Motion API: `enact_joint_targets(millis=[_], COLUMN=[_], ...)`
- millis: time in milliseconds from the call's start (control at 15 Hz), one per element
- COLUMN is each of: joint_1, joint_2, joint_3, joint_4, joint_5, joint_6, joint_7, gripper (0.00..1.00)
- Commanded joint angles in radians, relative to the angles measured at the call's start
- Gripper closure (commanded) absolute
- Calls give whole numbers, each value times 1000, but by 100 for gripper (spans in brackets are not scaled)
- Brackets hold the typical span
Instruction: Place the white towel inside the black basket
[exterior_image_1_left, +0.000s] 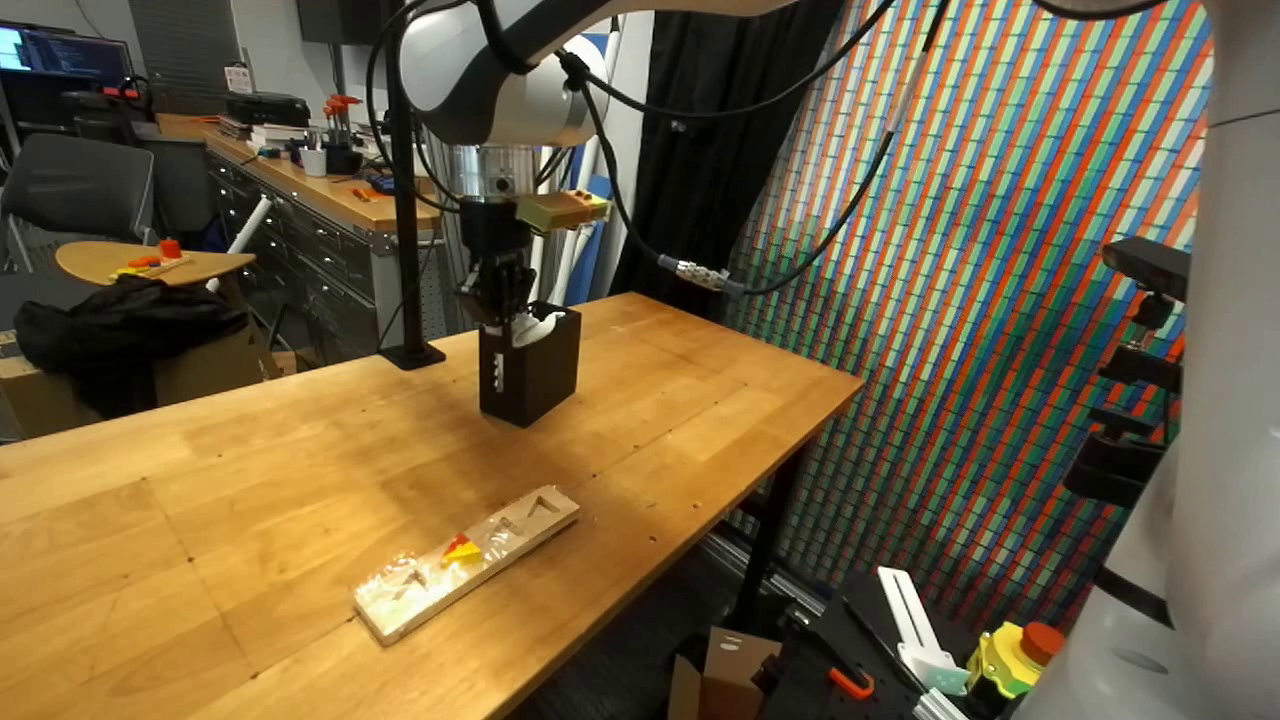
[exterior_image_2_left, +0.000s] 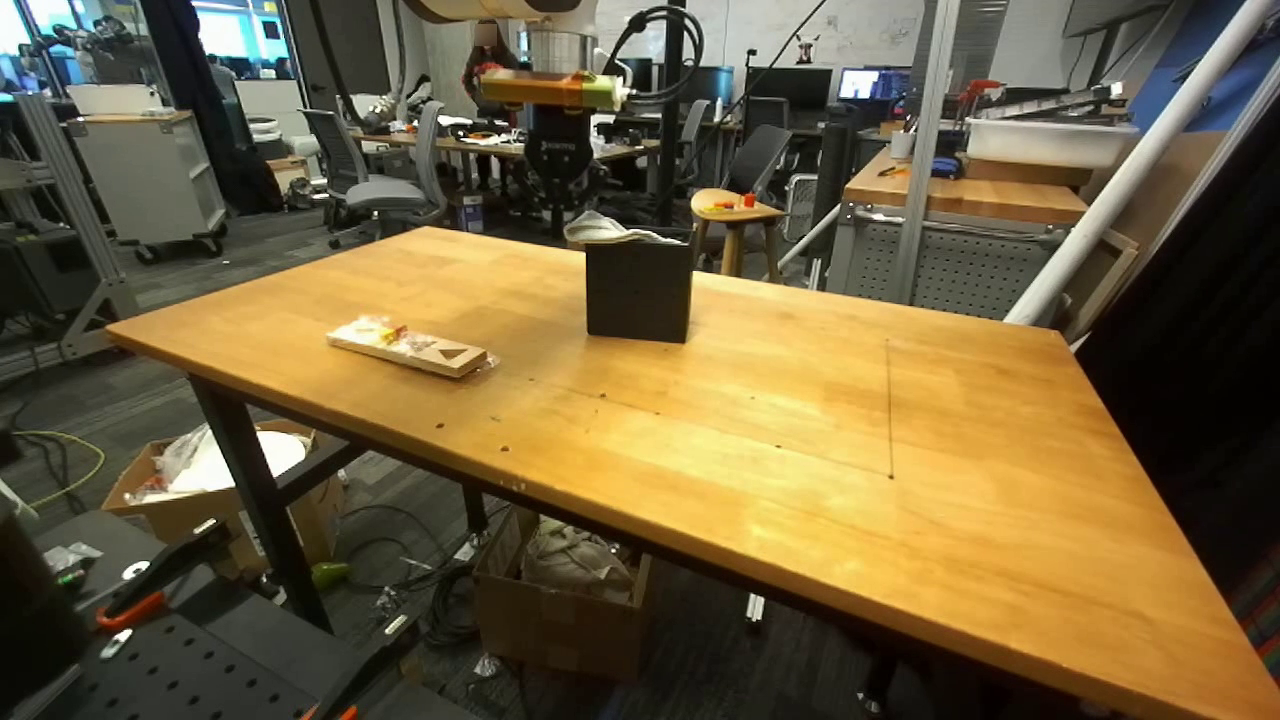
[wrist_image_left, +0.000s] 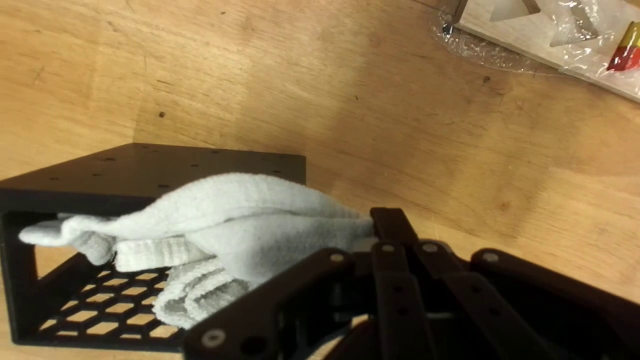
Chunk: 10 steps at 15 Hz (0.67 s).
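In the wrist view's lower left, the white towel (wrist_image_left: 260, 240) lies partly inside the black basket (wrist_image_left: 125, 172), its right end pinched by the gripper (wrist_image_left: 400, 230), presumably to bring that part in too.

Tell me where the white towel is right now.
In the wrist view, the white towel lies lower left, partly inside the black basket, its right end pinched in the gripper.

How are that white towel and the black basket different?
The white towel is rumpled in folds; the black basket is boxy, with straight edges. The towel is pale, the basket dark. The towel shows unbroken cloth; the basket has honeycomb openings. Each is mostly one colour.
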Motion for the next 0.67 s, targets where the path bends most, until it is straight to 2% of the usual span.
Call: enact_joint_targets(millis=[0,600], joint_1=[-1,1], joint_2=[-36,-15], joint_3=[-1,-2], joint_4=[-33,27], joint_5=[-39,-126], joint_6=[39,37], joint_7=[-4,-27], gripper=[98,98])
